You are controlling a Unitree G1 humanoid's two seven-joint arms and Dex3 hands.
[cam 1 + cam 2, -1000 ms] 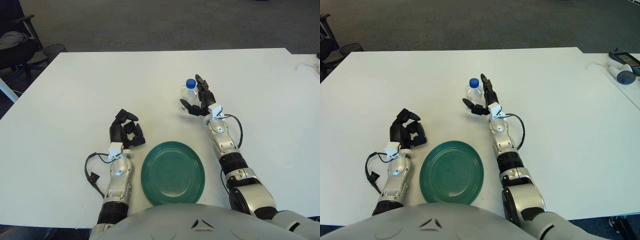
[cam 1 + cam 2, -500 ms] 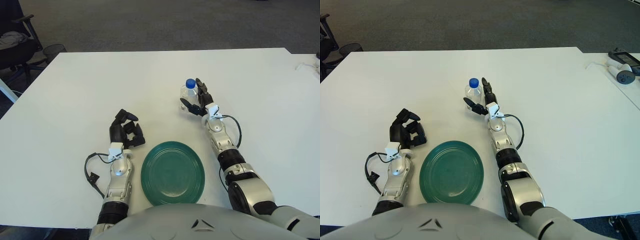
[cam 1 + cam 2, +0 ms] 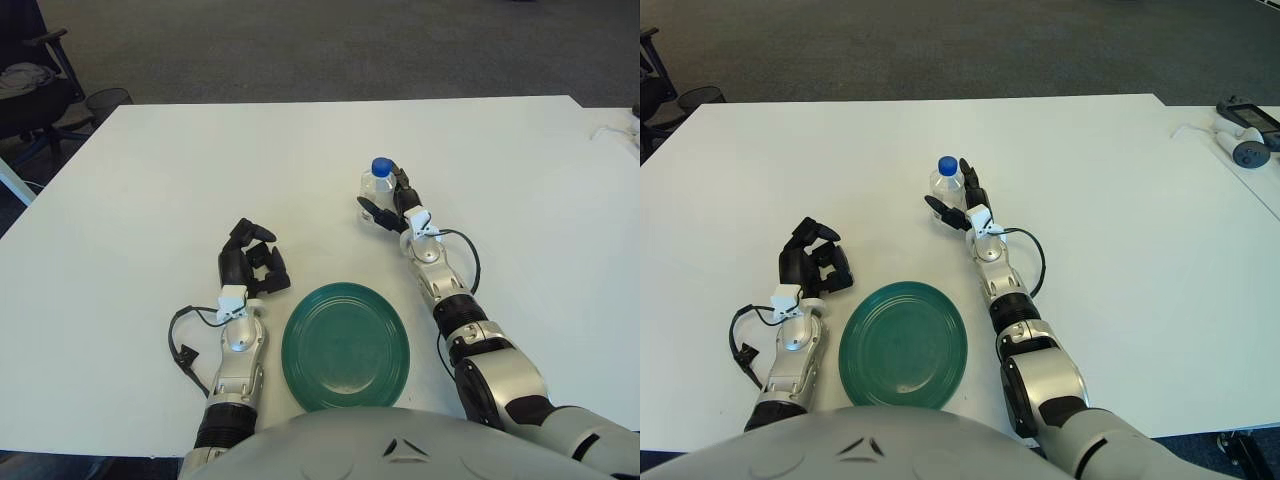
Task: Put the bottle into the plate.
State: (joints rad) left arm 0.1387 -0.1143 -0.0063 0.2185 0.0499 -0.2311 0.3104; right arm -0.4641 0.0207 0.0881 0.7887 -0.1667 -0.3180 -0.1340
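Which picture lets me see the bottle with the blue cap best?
The right eye view shows the bottle closer to the middle, standing upright with the right hand around it. The left eye view shows the same bottle, just further right. The left hand rests by the plate.

text: none legible | labels: none | brands: none | numbers: none | signs: none

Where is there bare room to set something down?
The round green plate is bare. White table lies open beyond the curled left robot hand. Crowded: the clear blue-capped plastic bottle, with the right robot hand against it.
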